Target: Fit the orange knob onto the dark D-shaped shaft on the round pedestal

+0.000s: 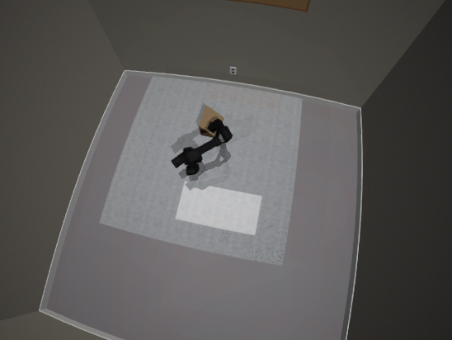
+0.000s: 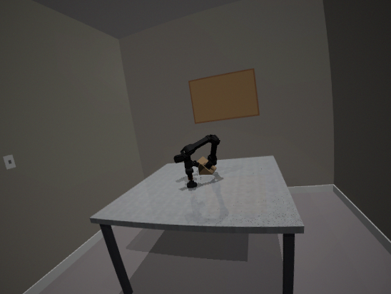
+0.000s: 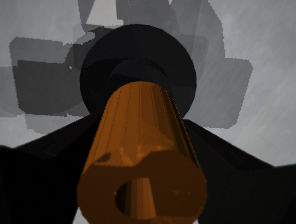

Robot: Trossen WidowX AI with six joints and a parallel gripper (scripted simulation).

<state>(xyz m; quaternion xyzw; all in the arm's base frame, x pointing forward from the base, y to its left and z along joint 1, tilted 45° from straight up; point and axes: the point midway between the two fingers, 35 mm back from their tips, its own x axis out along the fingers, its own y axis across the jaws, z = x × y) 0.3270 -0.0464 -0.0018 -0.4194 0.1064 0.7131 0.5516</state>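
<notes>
Exterior view, from the left: one pale wall plate (image 2: 9,161) with a small dark centre, then one table (image 1: 136,194) (image 2: 250,203) with a mottled pale-grey top and two dark straight front legs (image 2: 117,260) (image 2: 288,262) showing. Over it bends one black jointed arm (image 1: 206,146) (image 2: 200,144); its single gripper (image 2: 190,175) (image 3: 141,124) points down, clenched on one orange knob (image 2: 190,178) (image 3: 142,125). Under the knob is one round, dark pedestal (image 1: 196,169) (image 2: 192,185) (image 3: 92,75). Next comes one tan, angular block (image 1: 211,115) (image 2: 205,170), smooth-faced, and on the wall one framed orange-brown board (image 2: 224,96).

Wrist view, from the left: one black finger, the knob, then a second finger. The knob is a long cylinder with fine lengthwise ribs and one hole, flat along one side, in its near end. Its far end overlaps the pedestal's disc; whether it is touching or seated on the shaft, I cannot tell.

Top view: one bright white rectangle (image 1: 218,210) lies across the tabletop, below the arm in the picture.
</notes>
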